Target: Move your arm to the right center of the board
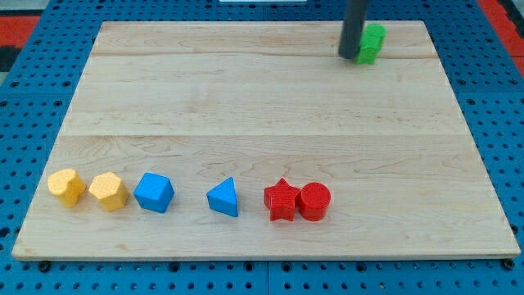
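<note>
Wooden board wide and bare through its middle and right-centre; six blocks line the lower edge, yellow to red cylinder; two green blocks together upper right, touching my tip, a clawless rod.

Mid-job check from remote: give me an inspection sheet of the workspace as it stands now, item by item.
Surface: wooden board, flat, planks running left to right.
Job's things: my tip stands near the view's top right, touching or just beside the two green blocks on their left; not yet at right center.
Clutter: a row near the view's bottom, left to right: yellow block, second yellow block, blue cube-like block, blue triangle block, red star block touching red cylinder block.
Grippers: none fitted; rod only.
Cables: nothing seen.
Surroundings: blue perforated base; red panel at the top corners.
</note>
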{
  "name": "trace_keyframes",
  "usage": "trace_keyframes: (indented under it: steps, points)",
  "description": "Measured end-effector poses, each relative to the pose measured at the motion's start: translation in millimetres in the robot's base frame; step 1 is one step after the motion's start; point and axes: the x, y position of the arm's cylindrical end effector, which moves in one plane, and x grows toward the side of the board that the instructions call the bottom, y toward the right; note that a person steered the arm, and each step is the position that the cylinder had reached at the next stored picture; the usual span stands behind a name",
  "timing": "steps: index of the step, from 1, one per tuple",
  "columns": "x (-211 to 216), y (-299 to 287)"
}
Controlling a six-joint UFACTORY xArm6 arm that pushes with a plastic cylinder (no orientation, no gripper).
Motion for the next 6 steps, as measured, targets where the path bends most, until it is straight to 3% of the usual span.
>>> trace_keyframes:
  steps: [2, 4, 6]
  points:
    - [28.8, -5.9]
    - [44.7, 110.3]
    - [182.1, 71.2]
